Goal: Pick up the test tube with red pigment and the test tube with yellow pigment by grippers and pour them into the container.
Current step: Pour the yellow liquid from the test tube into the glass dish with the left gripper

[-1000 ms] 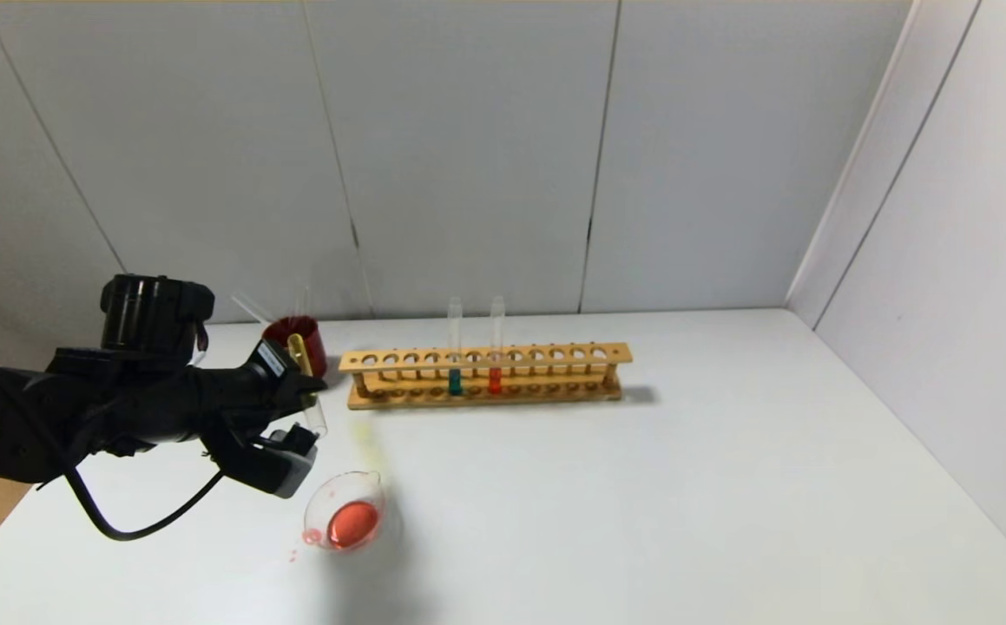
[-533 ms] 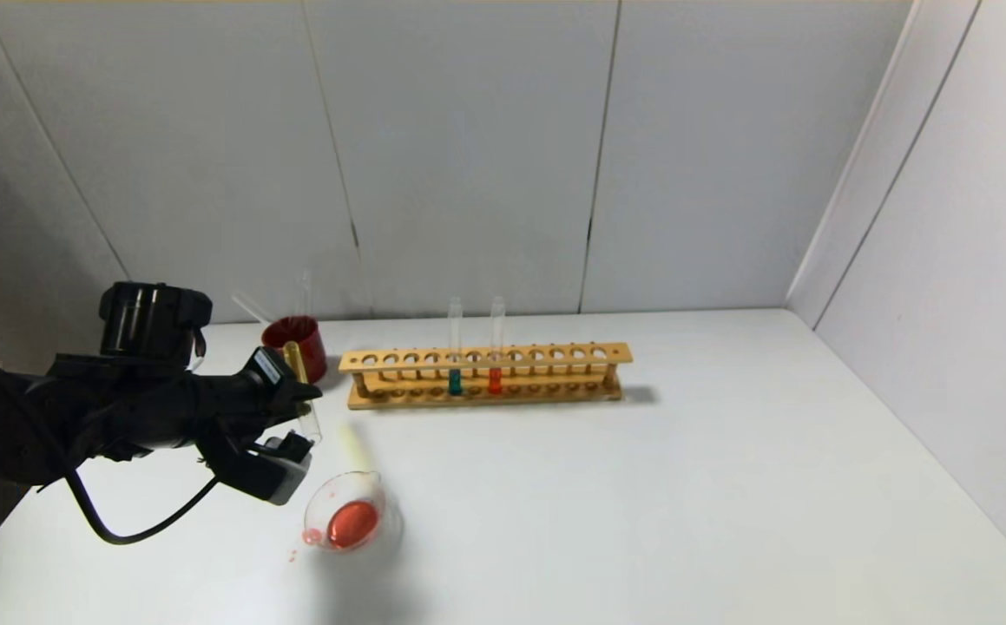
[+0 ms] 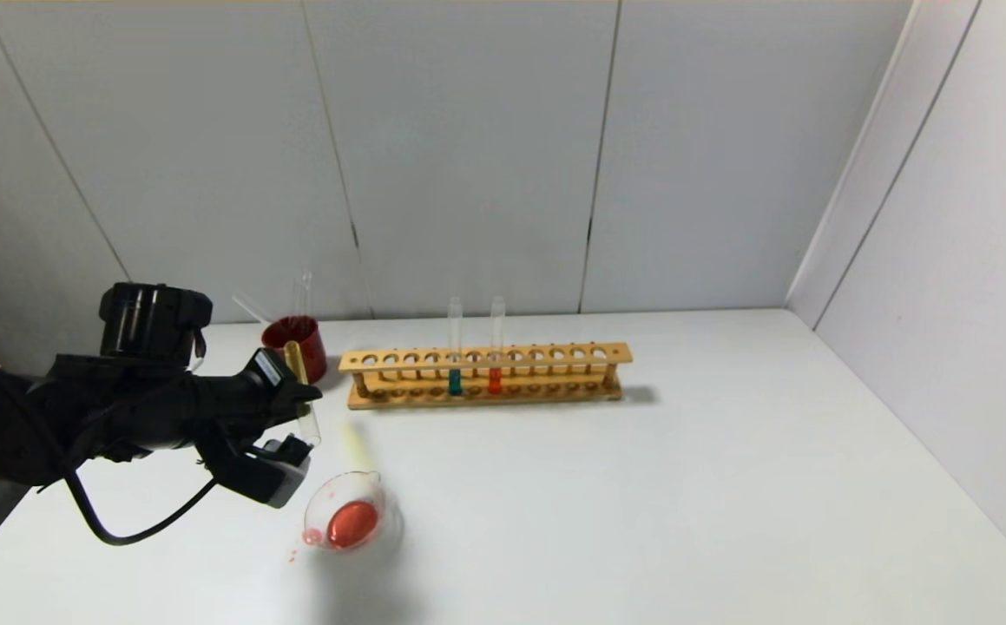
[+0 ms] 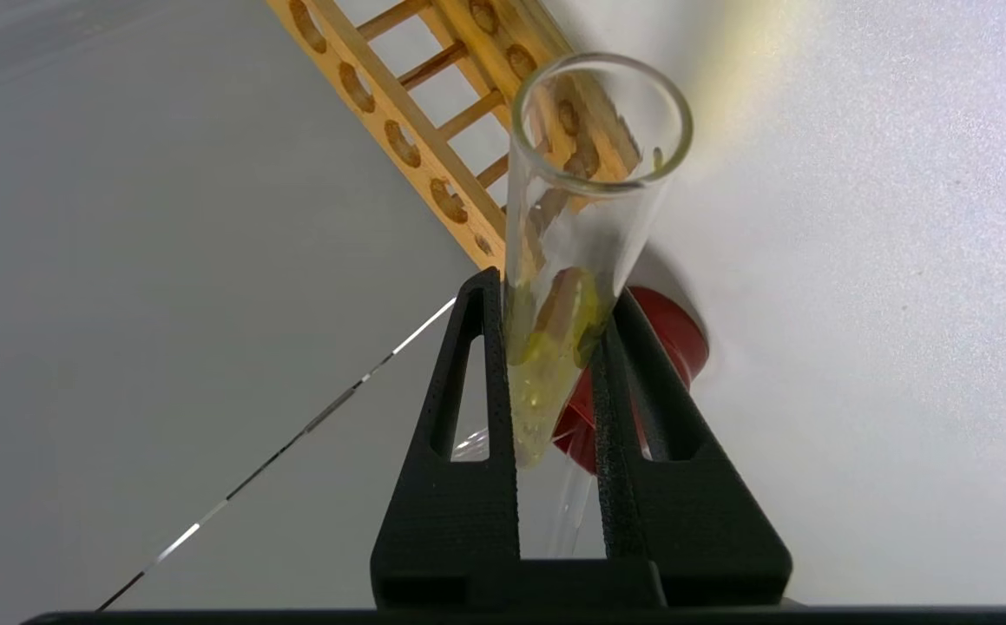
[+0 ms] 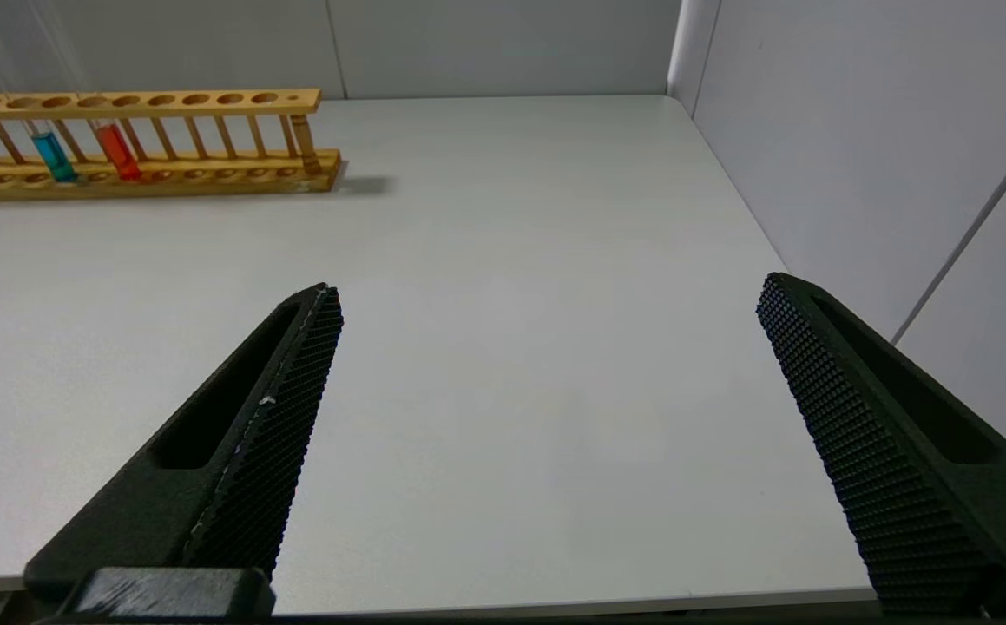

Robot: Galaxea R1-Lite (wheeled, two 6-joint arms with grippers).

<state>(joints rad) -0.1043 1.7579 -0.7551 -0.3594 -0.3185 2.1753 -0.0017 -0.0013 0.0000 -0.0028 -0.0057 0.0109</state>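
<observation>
Yellow tube [image 3: 302, 392] tilted, mouth slanting up, above beaker [image 3: 348, 522] — red liquid inside; red tube [image 3: 496, 358] racked, seemingly upright.

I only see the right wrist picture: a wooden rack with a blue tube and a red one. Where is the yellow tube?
Observer: The left gripper is shut on the test tube with yellow pigment, left of the rack.
Operator: Is it tipped over?
Observer: It is tilted, with its open mouth toward the container and yellow liquid inside.
Operator: What's in the container?
Observer: A pool of orange-red liquid, and a few red drops lie on the table beside it.
</observation>
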